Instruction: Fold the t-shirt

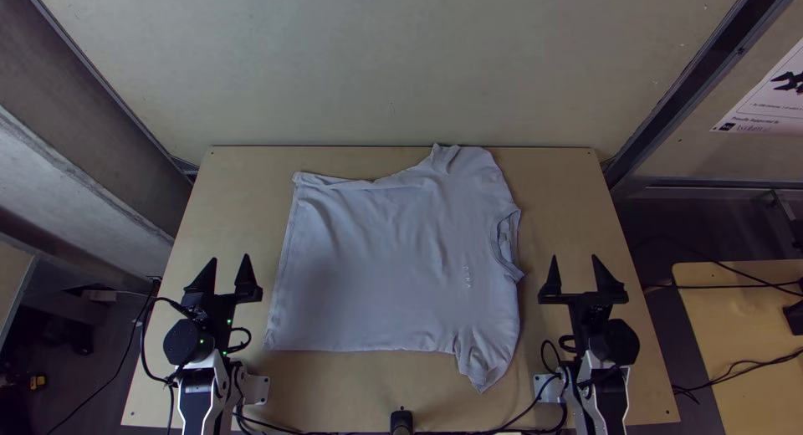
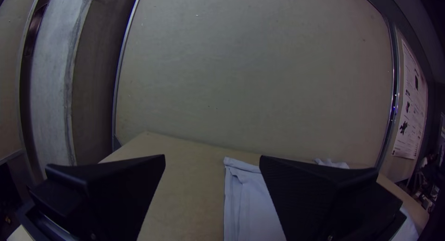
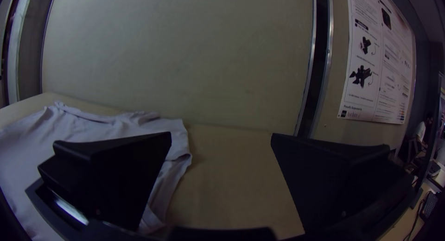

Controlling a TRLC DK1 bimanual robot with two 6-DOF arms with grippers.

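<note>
From up here I have the t-shirt (image 1: 376,259) laid out in a single spread on the middle of the light wooden counter (image 1: 577,192), its pale, soft knit rippling in shallow creases over a smooth, matte top. The straight hem (image 1: 281,268) faces the counter's left edge, and the ribbed collar (image 1: 508,238) faces the right one, its opening a narrow curved slot. One sleeve (image 1: 456,159) reaches up to the far edge, puckered; the other (image 1: 485,364) points toward the near edge, creased and tapering to a blunt corner. Small print runs across the chest. My left hand (image 1: 230,258) is spread wide, its two flat black wedges well parted, standing between the counter's left edge and the hem, apart from the cloth. My right hand (image 1: 575,257) is spread just as wide, between the collar and the right edge, also apart from the shirt. A small black rounded object (image 1: 401,420) sits at the middle of the near edge.
</note>
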